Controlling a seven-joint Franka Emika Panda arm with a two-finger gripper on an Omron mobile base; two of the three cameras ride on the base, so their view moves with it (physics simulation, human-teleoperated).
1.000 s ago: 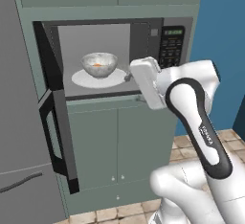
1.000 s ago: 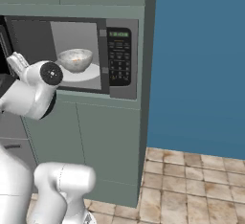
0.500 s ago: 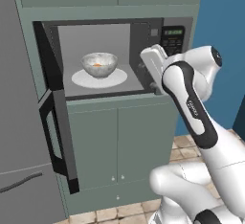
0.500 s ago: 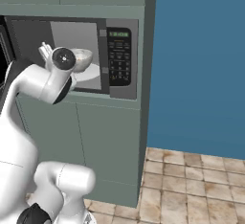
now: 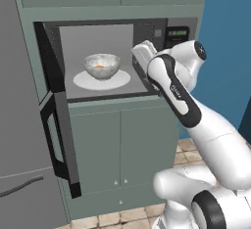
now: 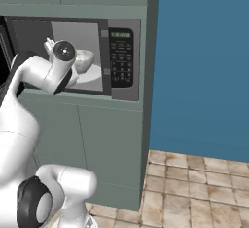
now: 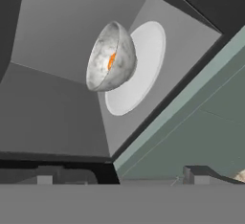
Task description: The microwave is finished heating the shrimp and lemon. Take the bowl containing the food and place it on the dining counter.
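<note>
The claw (image 5: pixel 143 54) is seen raised to the right edge of the microwave (image 5: pixel 117 59) opening, where a second ago the hand was held lower and further out, in front of the lower right corner of the cavity; over that second the arm has been swung up and in toward the mouth of the oven. Whether the claw's fingers are apart or together cannot be told, since they are hidden behind the white hand in the left base view and merely two dark stubs are offered at the bottom of the hand view; nothing is held between them. Just beyond the claw, the grey sill of the cavity is passed in the hand view, and past it the flat white plate (image 7: pixel 139 67) is seen lying on the oven floor. On that plate, ahead of the claw and well apart from it, the bowl (image 7: pixel 111 56) is found standing upright and untouched, with the orange shrimp (image 7: pixel 111 60) showing inside; the lemon cannot be made out. The door (image 5: pixel 56 120) is swung fully open at the far side. The approach is judged to be well begun, but the reach into the cavity and the grasp of the bowl's rim are not yet done.
</note>
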